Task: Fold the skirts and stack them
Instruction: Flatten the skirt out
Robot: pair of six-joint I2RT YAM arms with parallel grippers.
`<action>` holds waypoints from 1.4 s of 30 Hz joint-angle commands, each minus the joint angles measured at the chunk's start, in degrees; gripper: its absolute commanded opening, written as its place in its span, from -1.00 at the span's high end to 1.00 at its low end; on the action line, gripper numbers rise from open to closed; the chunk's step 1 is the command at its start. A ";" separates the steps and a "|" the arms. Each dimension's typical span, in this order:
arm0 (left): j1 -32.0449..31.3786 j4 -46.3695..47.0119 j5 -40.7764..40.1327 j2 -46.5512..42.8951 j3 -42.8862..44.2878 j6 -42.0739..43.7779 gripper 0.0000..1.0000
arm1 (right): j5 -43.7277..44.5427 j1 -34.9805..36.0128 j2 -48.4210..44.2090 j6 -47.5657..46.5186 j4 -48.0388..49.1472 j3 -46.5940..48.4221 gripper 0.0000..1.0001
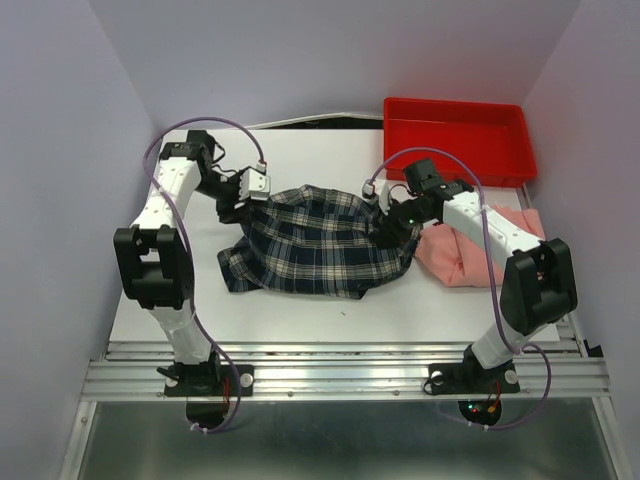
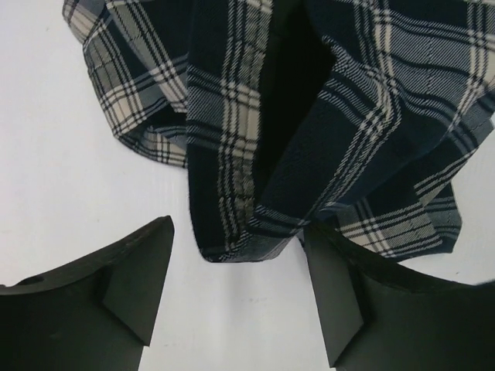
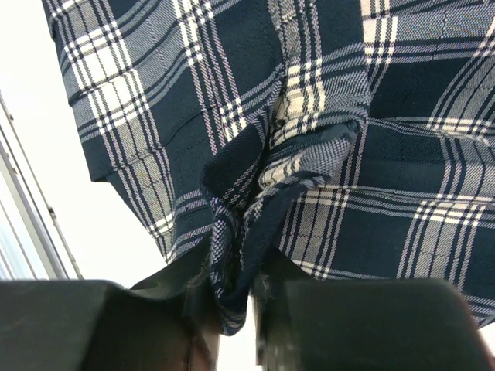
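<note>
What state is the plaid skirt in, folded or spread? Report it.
Neither neatly: the plaid skirt lies rumpled, edges turned over, one bunch pinched in the right end effector.

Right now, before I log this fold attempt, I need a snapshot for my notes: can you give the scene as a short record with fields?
plaid skirt: rumpled at mid-table, not folded flat
pink skirt: bunched, to the right of the plaid skirt
red tray: far right corner of the table
left gripper: open, jaws either side of the plaid skirt's left edge
right gripper: shut on a fold at the plaid skirt's right edge
stack: not yet made; skirts lie side by side
</note>
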 commanded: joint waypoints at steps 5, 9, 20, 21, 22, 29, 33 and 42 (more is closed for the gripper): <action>-1.70 -2.97 0.28 0.22 1.94 -2.76 0.69 | 4.51 -0.25 -3.88 -3.36 -2.72 1.32 0.17; 3.47 -2.97 0.45 -1.99 -0.08 -5.56 1.00 | 11.10 -0.25 -7.39 -6.69 -3.34 -1.22 -0.43; 5.61 -2.89 3.44 -10.95 -6.68 -4.43 1.00 | 12.44 -0.25 1.90 -7.24 -12.55 16.42 -1.00; 5.52 -2.89 3.79 -11.39 -6.68 -4.17 1.00 | 10.34 -0.25 3.48 -5.93 -13.52 20.79 -1.00; 5.61 -2.89 3.97 -12.18 -6.77 -3.99 1.00 | 9.02 -0.25 7.15 -5.31 -15.36 23.01 -1.00; 5.52 -1.48 2.91 -15.17 -9.49 -3.02 1.00 | -0.39 -0.25 22.46 7.87 -15.46 38.48 -0.86; 5.52 -0.25 2.30 -16.14 -10.72 -3.11 1.00 | -4.35 -0.25 29.59 13.16 -13.72 40.35 -0.82; 5.52 1.86 1.24 -17.55 -12.83 -4.78 1.00 | -6.20 -0.78 34.87 14.39 -12.31 41.22 -0.64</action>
